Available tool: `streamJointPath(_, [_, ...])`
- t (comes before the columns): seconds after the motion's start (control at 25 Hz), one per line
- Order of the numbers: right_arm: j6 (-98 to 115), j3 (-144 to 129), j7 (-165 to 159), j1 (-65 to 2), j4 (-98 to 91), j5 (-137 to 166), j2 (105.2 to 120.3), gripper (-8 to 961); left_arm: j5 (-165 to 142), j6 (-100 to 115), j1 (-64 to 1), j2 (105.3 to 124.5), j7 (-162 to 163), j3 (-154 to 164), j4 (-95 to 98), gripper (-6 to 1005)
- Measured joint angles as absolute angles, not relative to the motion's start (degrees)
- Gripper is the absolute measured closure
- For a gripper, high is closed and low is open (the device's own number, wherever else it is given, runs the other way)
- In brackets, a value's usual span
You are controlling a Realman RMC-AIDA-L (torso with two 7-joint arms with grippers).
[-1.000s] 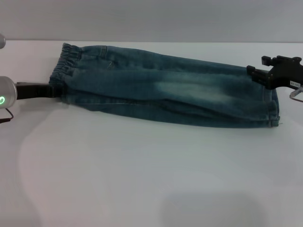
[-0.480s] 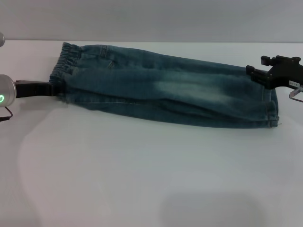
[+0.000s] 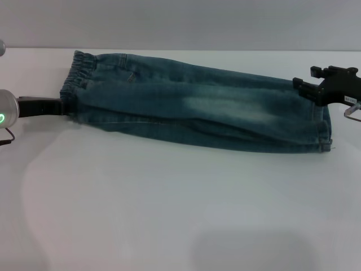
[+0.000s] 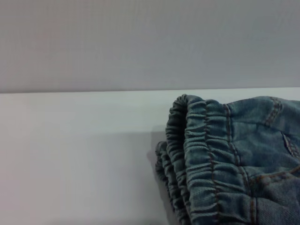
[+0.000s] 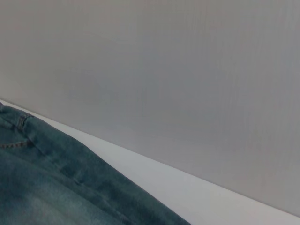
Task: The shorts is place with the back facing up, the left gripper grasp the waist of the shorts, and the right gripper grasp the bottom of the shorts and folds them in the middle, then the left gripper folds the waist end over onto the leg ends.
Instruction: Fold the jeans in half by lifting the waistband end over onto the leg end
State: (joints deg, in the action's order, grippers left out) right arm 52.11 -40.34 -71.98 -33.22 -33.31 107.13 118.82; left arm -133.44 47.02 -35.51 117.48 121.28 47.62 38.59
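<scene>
The shorts point(image 3: 192, 104) lie flat on the white table point(image 3: 169, 214), already folded lengthwise into one long denim strip that runs between the two grippers. The elastic waist point(image 3: 76, 76) is the end toward the left gripper point(image 3: 62, 106), and the leg hems point(image 3: 322, 127) are the end toward the right gripper point(image 3: 307, 90).

The left gripper reaches in level with the table, its dark tip meeting the waist corner at the near edge of the strip; the cloth begins right at its tip and stretches away from it. Whether it is clenched on the denim cannot be told, since the tip is lost against the fabric.

The right gripper sits at the far corner of the leg end, touching or just over the cloth; its hold cannot be told either.

In the left wrist view, the gathered waistband point(image 4: 201, 159) shows stacked layers of elastic.
</scene>
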Motion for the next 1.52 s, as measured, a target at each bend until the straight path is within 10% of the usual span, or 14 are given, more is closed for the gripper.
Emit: streamJointPath(1.52, [51.83,-40.33,-71.97,-33.55,-32.66,107.14,118.91,445,-132.01,48.52,-35.50,117.63,120.33,47.52,39.86,943])
